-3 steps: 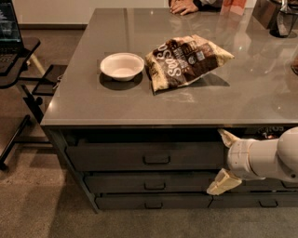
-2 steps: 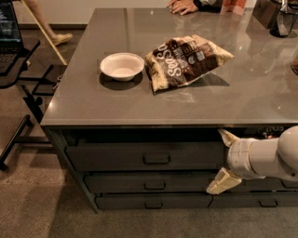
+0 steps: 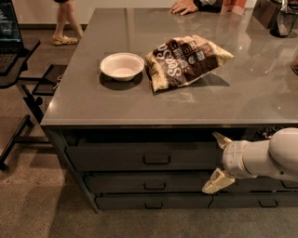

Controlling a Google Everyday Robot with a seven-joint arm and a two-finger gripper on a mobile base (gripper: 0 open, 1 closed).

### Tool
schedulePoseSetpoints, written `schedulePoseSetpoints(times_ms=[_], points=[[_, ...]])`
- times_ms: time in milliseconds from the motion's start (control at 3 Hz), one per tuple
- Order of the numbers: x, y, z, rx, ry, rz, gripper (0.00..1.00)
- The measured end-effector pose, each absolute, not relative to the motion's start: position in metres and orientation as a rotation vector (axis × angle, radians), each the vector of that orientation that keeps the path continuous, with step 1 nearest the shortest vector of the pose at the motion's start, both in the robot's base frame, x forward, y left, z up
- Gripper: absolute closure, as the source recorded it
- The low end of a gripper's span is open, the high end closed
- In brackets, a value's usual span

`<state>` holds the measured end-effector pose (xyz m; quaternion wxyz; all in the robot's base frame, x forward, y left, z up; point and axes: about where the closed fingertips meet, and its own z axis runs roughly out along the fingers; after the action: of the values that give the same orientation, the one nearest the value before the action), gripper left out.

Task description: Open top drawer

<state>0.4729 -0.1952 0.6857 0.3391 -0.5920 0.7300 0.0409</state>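
Cream gripper (image 3: 219, 160) gapes wide beside top drawer (image 3: 116, 158), under countertop (image 3: 79, 109) holding bowl (image 3: 122, 66) and chip bag (image 3: 186, 60).

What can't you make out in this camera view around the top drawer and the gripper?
- The top drawer: right end hidden behind the gripper, which hangs open right of the handle.
- Its interior: lost in shadow under the countertop.
- Robot arm: cut off by the right edge.
- Person's hand at the far side: body cut off by the top edge.
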Motion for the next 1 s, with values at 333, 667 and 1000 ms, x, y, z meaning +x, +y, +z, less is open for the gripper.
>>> schedulePoseSetpoints(times_ms=[333, 667, 1000], points=[[0.480, -0.194, 0.672, -1.546, 1.894, 0.109, 0.00], [0.494, -0.184, 0.667, -1.576, 1.850, 0.093, 0.00], [0.502, -0.177, 0.654, -1.605, 1.836, 0.080, 0.00]])
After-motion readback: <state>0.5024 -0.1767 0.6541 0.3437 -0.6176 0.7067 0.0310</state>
